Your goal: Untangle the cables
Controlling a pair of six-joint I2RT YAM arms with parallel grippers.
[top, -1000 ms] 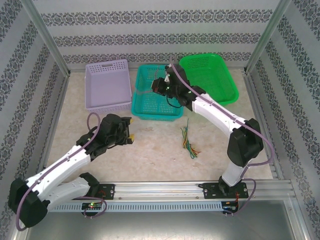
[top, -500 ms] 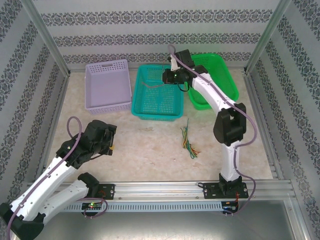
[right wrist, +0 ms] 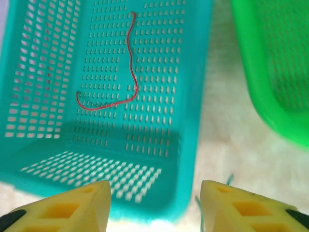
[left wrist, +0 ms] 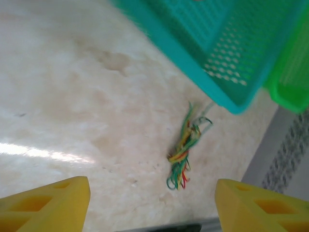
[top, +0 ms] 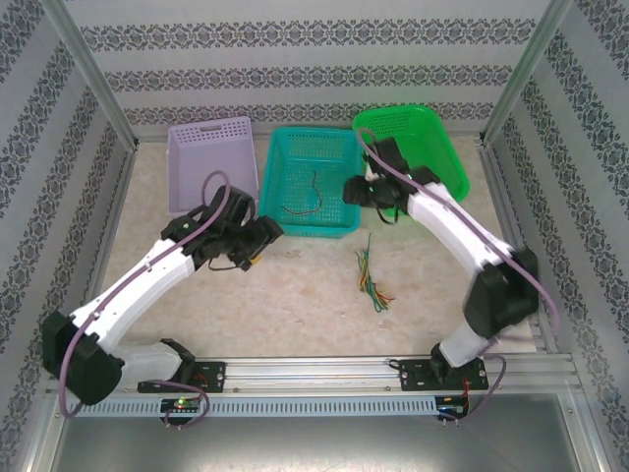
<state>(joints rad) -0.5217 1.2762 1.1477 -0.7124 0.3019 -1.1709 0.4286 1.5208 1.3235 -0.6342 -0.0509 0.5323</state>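
L arm point(top: 147, 285) is slanting from its base at lower left of the top view up toward centre-left, wrist bent. L claw point(top: 259, 248) is hovering over bare bench point(top: 295, 305), just below the purple basket point(top: 211, 172) and near the teal basket's point(top: 271, 187) near-left corner. In its wrist view the yellow fingers point(left wrist: 48, 203) are sitting in the two bottom corners, spread wide, w/ nothing btwn them, so it's gripping nothing.

R arm point(top: 462, 236) is rising from its base at lower right, elbow jutting toward the right edge, forearm slanting up-left to centre. R claw point(top: 362, 192) is hovering at the teal basket's right wall, beside the green basket point(top: 442, 157). In its wrist view it's looking down into the teal basket. Its fingers point(right wrist: 72, 208) are standing well apart at the bottom edge, gap bare, holding nothing.

Cables: the bundle point(top: 371, 280) of green, yellow & red strands is lying on the bench right of centre, below the teal basket's near-right corner, apart from both claws. One red wire point(right wrist: 130, 67) is lying curled by itself on the teal basket's floor.

Bench is showing pale marbled beige, w/ a glare streak at left in the L wrist view. Striped patterned walls point(top: 314, 69) are closing in 3 sides, w/ metal posts point(top: 88, 69) leaning in at the upper corners. A rail point(top: 324, 374) is running along the bottom, carrying both bases.
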